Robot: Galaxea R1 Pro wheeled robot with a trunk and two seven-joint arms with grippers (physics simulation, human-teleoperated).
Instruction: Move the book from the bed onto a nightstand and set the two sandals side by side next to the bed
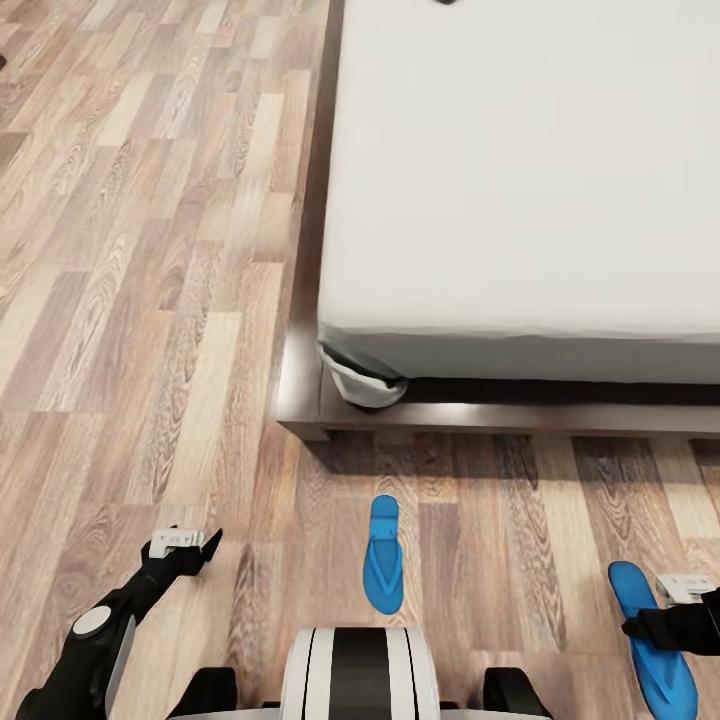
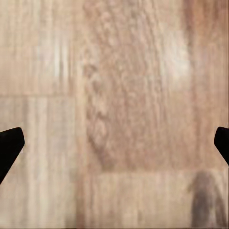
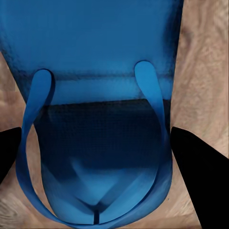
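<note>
Holding the right blue sandal (image 1: 655, 650), whose long axis runs 11-to-5 above the floor, the right gripper (image 3: 114, 143) straddles its straps, nearer than the left.

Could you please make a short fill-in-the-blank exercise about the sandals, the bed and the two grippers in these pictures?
1. The left sandal lies on the ____ floor.
2. The colour of the sandals is ____.
3. The ____ gripper holds a sandal, its jaws closed on either side of it.
4. The left gripper is over bare floor, and the bed has a ____ mattress.

Missing words: wooden; blue; right; white
</note>
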